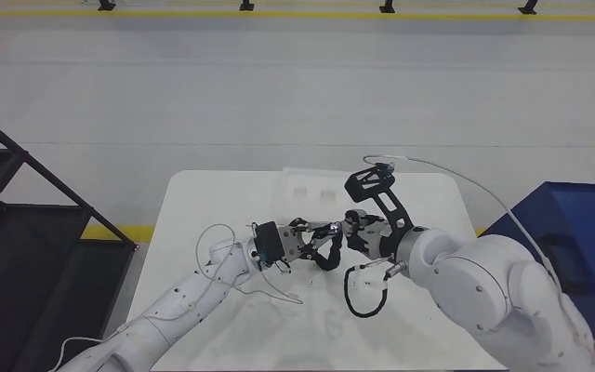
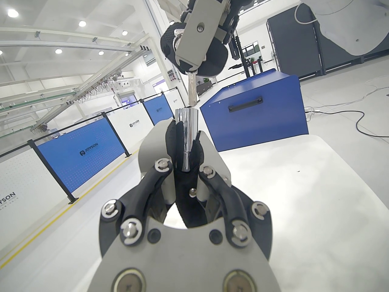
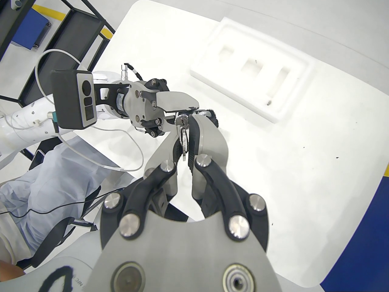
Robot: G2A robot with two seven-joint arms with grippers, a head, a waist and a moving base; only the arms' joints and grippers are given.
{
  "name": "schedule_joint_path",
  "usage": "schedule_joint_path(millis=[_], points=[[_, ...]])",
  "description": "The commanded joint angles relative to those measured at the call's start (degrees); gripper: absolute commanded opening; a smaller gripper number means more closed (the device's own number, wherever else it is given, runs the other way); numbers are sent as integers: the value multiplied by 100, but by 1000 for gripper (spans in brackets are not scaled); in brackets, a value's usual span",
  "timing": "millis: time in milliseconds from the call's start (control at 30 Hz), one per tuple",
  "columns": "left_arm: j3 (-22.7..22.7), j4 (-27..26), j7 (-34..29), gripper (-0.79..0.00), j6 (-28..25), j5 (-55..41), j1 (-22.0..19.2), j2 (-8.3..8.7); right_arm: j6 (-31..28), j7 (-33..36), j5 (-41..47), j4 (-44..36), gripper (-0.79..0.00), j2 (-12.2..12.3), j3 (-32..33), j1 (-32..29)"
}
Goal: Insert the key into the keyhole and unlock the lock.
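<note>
Okay so, closest in, both arms are meeting above the middle of the white table (image 1: 214,200), nothing resting on it there. The left gripper (image 2: 185,132) is clamping down on a chrome cylinder lock (image 2: 187,123). Its fingers are squeezing the barrel from both sides, and the keyhole (image 3: 181,120) end is sticking out past the fingertips toward the other arm.

The right gripper (image 3: 185,132) is pinching the key (image 3: 183,139) by its head, with the blade pointing straight at that end of the cylinder lock. In the left wrist view the key tip is sitting right at the face of the barrel, lined up with it. I honestly can't tell whether it's touching or already going in a bit.

Further back on the table, well apart from the grippers, a white foam tray (image 1: 316,191) is lying flat near the far edge, showing three rectangular pockets. Beyond the table, a blue box (image 2: 255,113) with a black handle is standing on the floor.
</note>
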Motion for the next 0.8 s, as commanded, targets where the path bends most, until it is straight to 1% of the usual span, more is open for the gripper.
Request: schedule_joint_path(millis=[0,767], points=[[-7,-4,7,-785,-12,45,9,-10,15,-14,38,12,-785,-2,-2,11],[-262,-10,90,-785,-74,272,146,-96,93,-92,240,132,-785,37,-101,83]])
